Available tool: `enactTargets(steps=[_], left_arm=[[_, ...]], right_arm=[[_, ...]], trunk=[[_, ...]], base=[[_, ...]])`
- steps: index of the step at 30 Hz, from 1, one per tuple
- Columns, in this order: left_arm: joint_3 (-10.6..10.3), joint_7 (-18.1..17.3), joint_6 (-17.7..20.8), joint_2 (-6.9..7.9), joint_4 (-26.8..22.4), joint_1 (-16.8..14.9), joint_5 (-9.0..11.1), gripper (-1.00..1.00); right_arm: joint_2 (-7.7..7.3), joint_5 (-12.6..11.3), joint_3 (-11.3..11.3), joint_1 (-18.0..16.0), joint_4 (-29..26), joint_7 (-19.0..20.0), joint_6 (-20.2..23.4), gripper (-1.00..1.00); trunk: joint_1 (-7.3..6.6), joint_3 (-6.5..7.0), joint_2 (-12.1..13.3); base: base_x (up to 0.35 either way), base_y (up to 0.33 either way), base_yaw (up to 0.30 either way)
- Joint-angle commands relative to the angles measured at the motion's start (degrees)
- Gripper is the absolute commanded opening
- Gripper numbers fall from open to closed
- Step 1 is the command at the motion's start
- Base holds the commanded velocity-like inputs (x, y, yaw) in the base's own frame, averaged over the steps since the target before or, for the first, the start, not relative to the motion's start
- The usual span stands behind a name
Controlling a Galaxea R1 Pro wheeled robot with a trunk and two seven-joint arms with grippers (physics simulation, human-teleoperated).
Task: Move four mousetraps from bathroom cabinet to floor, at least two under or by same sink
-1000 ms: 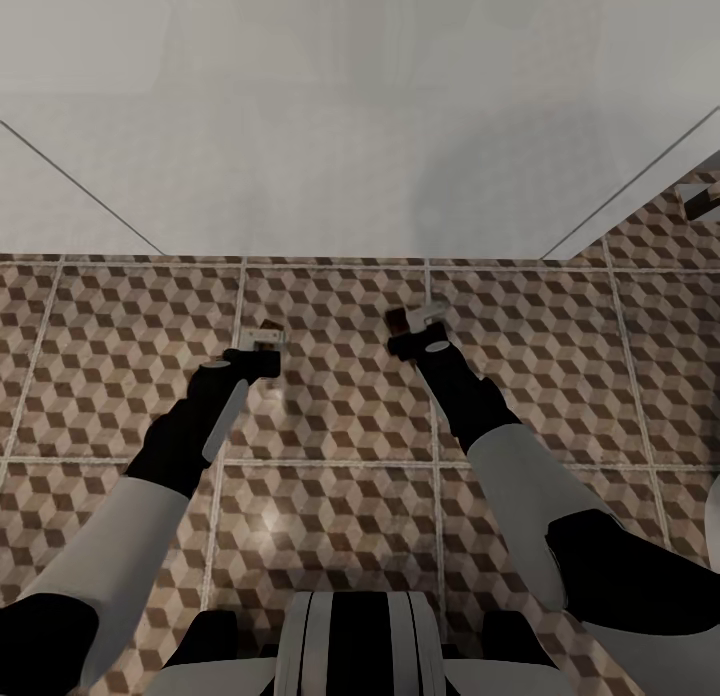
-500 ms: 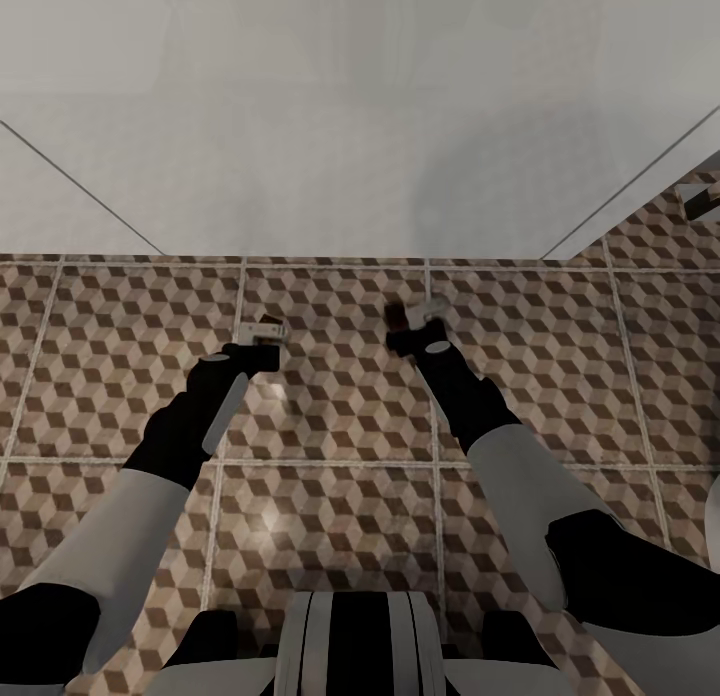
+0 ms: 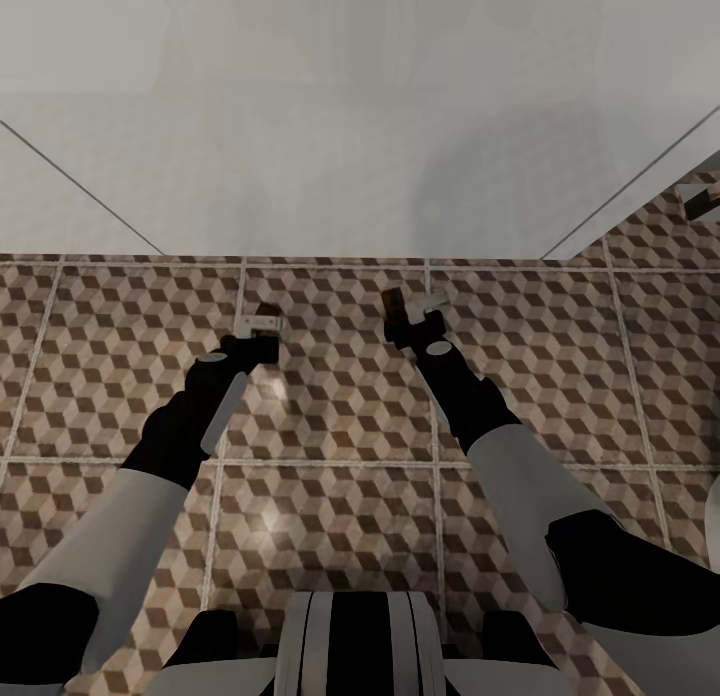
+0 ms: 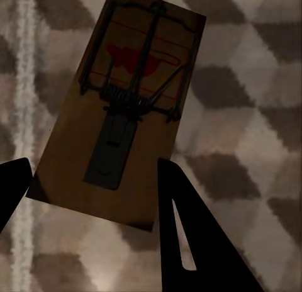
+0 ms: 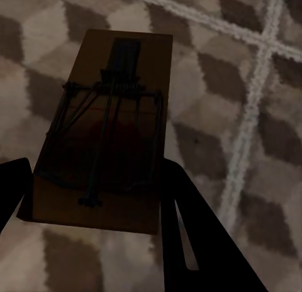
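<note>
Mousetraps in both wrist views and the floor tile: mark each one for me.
left mousetrap (image 4: 119, 109): left wrist view, on its spring coil.
right mousetrap (image 5: 104, 134): right wrist view, on its wooden face.
bathroom floor (image 3: 330, 516): head view, on a bare tile.

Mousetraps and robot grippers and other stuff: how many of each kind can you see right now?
Mousetraps: 2, one between the left gripper's fingers, one between the right gripper's fingers
Grippers: 2, left gripper and right gripper
Tiled floor: 1
Total: 5
</note>
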Motion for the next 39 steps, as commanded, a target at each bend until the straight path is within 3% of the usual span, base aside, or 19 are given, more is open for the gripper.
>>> enactTargets(steps=[1, 39], left_arm=[[-0.23, 0.52, 0.05, 0.13, -0.11, -0.03, 0.60, -1.00], [-0.71, 0.26, -0.08, 1.71, -5.71, 0.00, -0.55, -1.00]], right_arm=[[0.00, 0.27, 0.13, -0.02, -0.06, -0.14, 0.38, -1.00], [0.00, 0.27, 0.22, -0.02, -0.39, -0.23, 0.75, -1.00]], trunk=[[-0.01, -0.03, -0.01], [-0.01, -0.03, -0.01]], base=[[0.000, 0.000, 0.000], [0.000, 0.000, 0.000]])
